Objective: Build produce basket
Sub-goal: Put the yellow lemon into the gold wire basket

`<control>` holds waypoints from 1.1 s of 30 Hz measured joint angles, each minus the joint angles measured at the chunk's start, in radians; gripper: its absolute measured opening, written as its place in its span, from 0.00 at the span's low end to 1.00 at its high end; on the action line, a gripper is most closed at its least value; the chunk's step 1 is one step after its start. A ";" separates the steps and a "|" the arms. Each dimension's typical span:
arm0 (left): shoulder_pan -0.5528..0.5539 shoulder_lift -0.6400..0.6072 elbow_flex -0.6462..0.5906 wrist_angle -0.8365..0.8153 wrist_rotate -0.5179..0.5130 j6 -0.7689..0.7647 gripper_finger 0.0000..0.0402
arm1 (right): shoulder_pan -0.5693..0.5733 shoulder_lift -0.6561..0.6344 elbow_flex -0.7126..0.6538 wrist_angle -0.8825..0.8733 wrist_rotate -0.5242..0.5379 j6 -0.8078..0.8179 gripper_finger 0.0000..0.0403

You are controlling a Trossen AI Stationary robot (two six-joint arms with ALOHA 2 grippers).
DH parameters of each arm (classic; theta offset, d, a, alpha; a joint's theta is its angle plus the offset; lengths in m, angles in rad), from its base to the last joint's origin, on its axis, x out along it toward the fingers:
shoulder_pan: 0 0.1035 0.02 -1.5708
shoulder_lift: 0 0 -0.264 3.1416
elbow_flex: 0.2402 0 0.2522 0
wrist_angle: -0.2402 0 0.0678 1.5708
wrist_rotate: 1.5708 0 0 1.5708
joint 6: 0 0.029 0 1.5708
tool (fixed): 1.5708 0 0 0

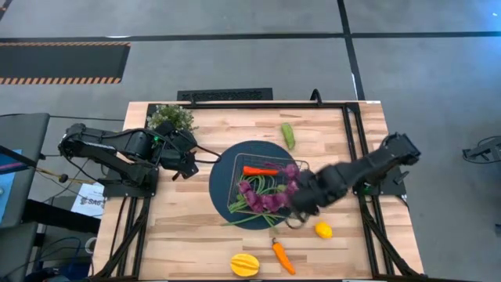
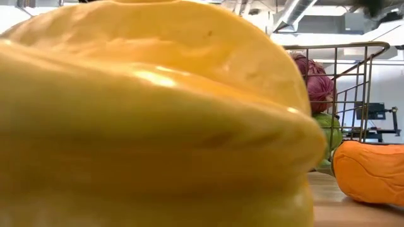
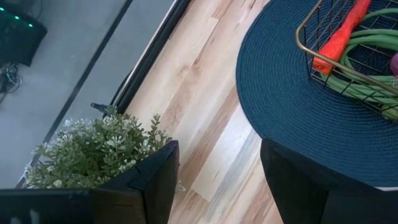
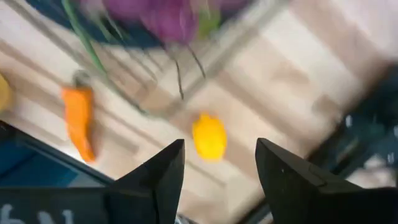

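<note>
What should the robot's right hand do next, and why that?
Probably lower the right gripper onto the lemon. Its fingers are open and empty, and the lemon lies on the table straight ahead between them, outside the basket. The grapes and a carrot are already in the basket. The left gripper waits by the potted plant.

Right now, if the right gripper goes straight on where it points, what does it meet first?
Probably the small yellow lemon on the wooden table: it lies just ahead between the open right gripper fingers, though depth is unclear.
</note>
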 joint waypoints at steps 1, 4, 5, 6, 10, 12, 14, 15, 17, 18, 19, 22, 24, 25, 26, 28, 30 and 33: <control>0.000 0.000 0.000 0.000 0.000 -0.002 0.53 | 0.027 -0.008 -0.020 0.002 -0.012 0.034 0.53; 0.000 0.000 0.000 0.000 0.000 -0.028 0.53 | 0.106 -0.011 -0.047 0.003 -0.020 0.114 0.54; 0.000 0.000 0.000 0.000 0.000 -0.039 0.53 | 0.134 -0.011 -0.053 0.007 -0.020 0.138 0.54; 0.000 0.000 0.000 0.000 0.000 -0.048 0.53 | 0.160 -0.011 -0.060 0.011 -0.020 0.166 0.54; 0.000 0.000 0.000 0.000 0.001 -0.076 0.53 | 0.263 -0.010 -0.103 0.060 -0.010 0.280 0.53; 0.000 0.000 0.000 0.000 0.002 -0.080 0.53 | 0.309 -0.011 -0.131 0.073 0.000 0.323 0.53; 0.000 0.000 0.000 0.001 0.002 -0.080 0.53 | 0.345 -0.011 -0.173 0.082 0.000 0.361 0.53; 0.000 0.000 0.000 0.001 0.002 -0.081 0.53 | 0.361 -0.011 -0.195 0.100 0.000 0.372 0.53; 0.000 0.000 0.000 0.001 0.003 -0.083 0.53 | 0.383 -0.011 -0.245 0.169 0.003 0.381 0.53; 0.000 0.000 0.000 0.002 0.003 -0.088 0.53 | 0.388 -0.010 -0.270 0.204 0.004 0.379 0.53; 0.000 0.000 0.000 0.003 0.003 -0.096 0.53 | 0.390 -0.009 -0.297 0.237 0.006 0.369 0.53; 0.000 0.000 0.000 0.016 0.011 -0.111 0.53 | 0.381 -0.010 -0.369 0.326 0.019 0.334 0.54; 0.000 0.000 0.000 0.026 0.024 -0.118 0.53 | 0.369 -0.009 -0.405 0.376 0.023 0.300 0.54; 0.000 0.000 0.000 0.026 0.028 -0.121 0.53 | 0.363 -0.010 -0.420 0.392 0.024 0.284 0.54; 0.000 0.000 0.000 0.027 0.029 -0.125 0.53 | 0.357 -0.010 -0.434 0.407 0.025 0.272 0.55; 0.000 0.000 0.000 0.028 0.029 -0.128 0.53 | 0.343 -0.010 -0.464 0.434 0.024 0.251 0.56; 0.000 0.000 0.000 0.030 0.029 -0.135 0.53 | 0.334 -0.010 -0.484 0.463 0.023 0.237 0.57; 0.000 0.000 0.000 0.030 0.033 -0.145 0.53 | 0.323 -0.010 -0.523 0.530 0.022 0.226 0.58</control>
